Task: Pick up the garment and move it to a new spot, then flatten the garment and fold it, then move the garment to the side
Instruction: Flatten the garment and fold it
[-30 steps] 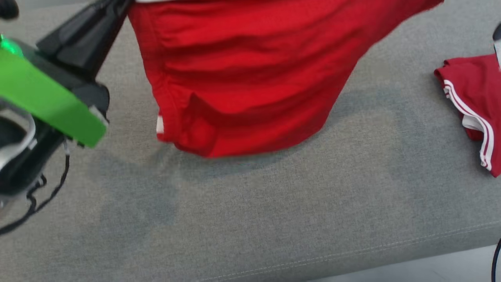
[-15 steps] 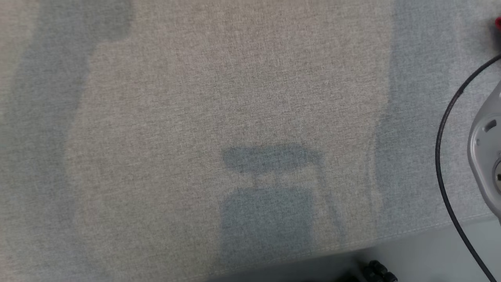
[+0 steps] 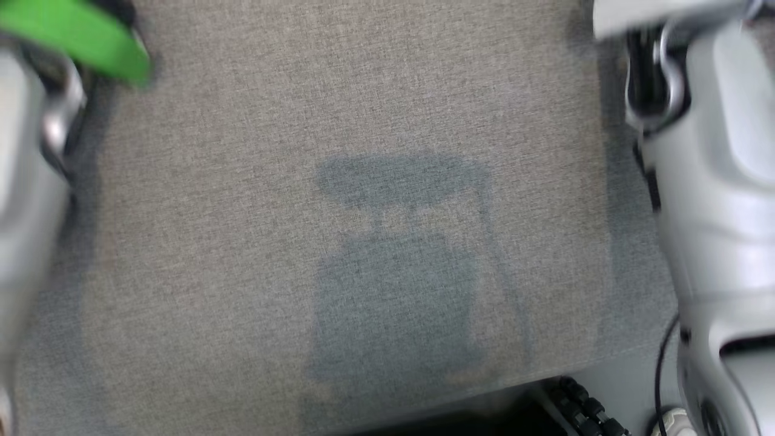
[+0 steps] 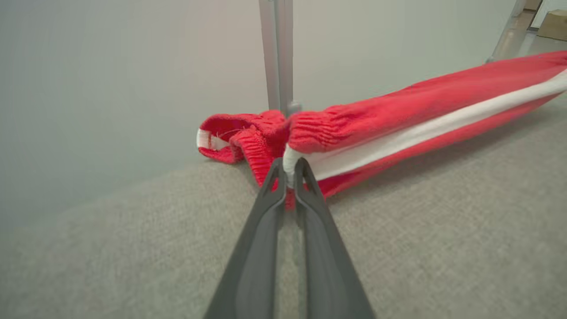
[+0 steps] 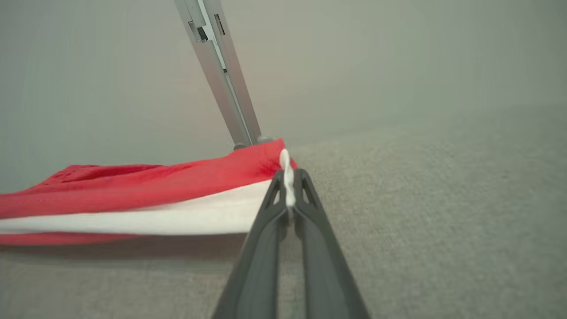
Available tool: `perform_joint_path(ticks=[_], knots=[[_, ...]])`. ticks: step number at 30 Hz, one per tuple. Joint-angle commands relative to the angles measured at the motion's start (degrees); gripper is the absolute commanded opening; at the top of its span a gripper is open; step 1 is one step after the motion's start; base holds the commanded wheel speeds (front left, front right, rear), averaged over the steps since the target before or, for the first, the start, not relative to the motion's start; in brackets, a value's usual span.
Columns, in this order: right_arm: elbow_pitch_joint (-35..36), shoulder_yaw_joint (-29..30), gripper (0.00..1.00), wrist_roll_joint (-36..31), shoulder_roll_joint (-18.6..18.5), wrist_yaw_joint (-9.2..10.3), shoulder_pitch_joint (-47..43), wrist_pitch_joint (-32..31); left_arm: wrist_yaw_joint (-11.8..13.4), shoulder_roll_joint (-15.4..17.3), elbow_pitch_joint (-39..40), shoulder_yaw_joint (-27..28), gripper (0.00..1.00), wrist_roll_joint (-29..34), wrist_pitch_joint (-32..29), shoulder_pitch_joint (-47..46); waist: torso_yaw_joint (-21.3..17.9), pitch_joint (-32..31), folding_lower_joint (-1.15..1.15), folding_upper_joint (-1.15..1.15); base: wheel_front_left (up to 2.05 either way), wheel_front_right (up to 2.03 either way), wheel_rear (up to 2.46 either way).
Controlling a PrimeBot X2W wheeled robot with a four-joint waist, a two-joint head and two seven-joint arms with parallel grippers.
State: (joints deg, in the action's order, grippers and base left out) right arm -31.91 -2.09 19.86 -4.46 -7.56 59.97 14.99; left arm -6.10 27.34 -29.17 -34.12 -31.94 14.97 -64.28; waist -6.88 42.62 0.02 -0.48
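The garment [image 4: 398,110] is red with a white side stripe and an elastic waistband. It is stretched just above the grey fabric surface [image 4: 443,230] between both grippers. In the left wrist view my left gripper [image 4: 289,170] is shut on the waistband end. In the right wrist view my right gripper [image 5: 288,186] is shut on the garment [image 5: 133,190] at its white-striped corner. The head view has only pale forearms at both sides, the left one [image 3: 30,181] with a green band [image 3: 79,36], the right one [image 3: 714,181] blurred.
A metal post [image 4: 277,53] stands behind the garment, also seen as a slanted metal post [image 5: 221,71] from the right wrist. The surface's front edge [image 3: 545,378] runs along the bottom of the head view, with dark cables [image 3: 587,412] below it.
The head camera has swung down: the hanging red garment and a second red garment at right have left the head view, and both forearms now show at its sides.
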Motion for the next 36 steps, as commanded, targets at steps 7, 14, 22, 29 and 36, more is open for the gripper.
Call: perform_joint_path(ticks=[7,14,22,29,36], knots=[[6.6,-1.2,0.00,3.4,-4.4,0.20,-21.4,0.2,0.3,-1.0,7.7,3.7,0.00,2.2,0.0,23.6,2.2,-10.5,-0.02,0.48,0.00,0.00,0.00],[10.5,0.7,0.00,8.5,-5.4,0.31,-41.2,0.2,3.8,-4.3,13.4,5.2,0.00,0.7,-0.1,47.2,3.4,-23.0,-0.02,0.48,0.00,0.00,0.00],[16.7,5.2,0.00,12.8,-5.9,0.56,-62.0,0.1,7.8,-9.5,20.2,9.7,0.00,-4.6,0.3,69.2,4.5,-31.3,-0.02,0.48,0.00,0.00,0.00],[24.9,6.6,0.00,14.0,-6.5,0.53,-66.8,-2.3,6.4,-12.3,26.7,10.1,0.00,-6.1,0.1,75.1,5.2,-29.4,-0.02,0.48,0.00,0.00,0.00],[25.7,4.7,0.00,11.3,-5.9,0.19,-52.6,-5.3,5.3,-14.4,30.5,9.3,0.00,-7.6,-5.0,65.0,6.3,-22.2,-0.02,0.48,0.00,0.00,0.00]])
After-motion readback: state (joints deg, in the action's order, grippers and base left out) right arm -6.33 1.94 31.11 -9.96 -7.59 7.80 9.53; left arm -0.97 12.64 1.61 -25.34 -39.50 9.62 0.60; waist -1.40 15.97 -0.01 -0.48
